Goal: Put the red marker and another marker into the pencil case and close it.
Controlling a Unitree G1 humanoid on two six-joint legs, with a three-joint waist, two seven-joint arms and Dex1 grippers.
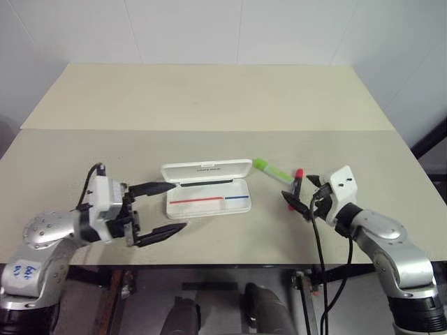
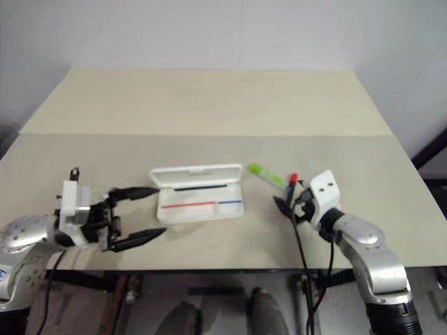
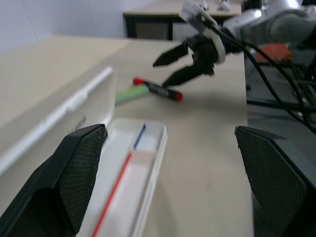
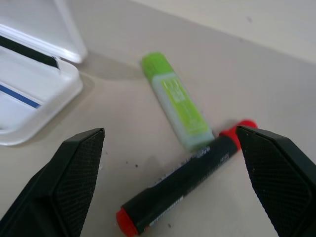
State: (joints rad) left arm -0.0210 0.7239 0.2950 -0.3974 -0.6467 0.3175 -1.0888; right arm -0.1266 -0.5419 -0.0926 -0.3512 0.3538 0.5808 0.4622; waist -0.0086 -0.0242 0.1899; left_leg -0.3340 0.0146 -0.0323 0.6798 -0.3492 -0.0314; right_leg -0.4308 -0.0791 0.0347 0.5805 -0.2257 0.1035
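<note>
Lying loose: two markers (image 4: 182, 163), one case (image 1: 207, 190)

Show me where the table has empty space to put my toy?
The far half of the table, behind the open pencil case, is bare. It is crowded on the right, where the green marker touches the red marker by the right pincer.

1. The pencil case (image 1: 208, 188) is a flat white box with rounded corners, lying open on the desk (image 1: 209, 105), its lid tipped back; a red and a blue stripe run along the tray.
2. The lime-green marker (image 4: 177, 101), chunky with a paler end, lies flat just right of the pencil case.
3. The red marker (image 4: 187, 183), dark-barrelled with red ends, lies beyond it, touching its paler end.
</note>
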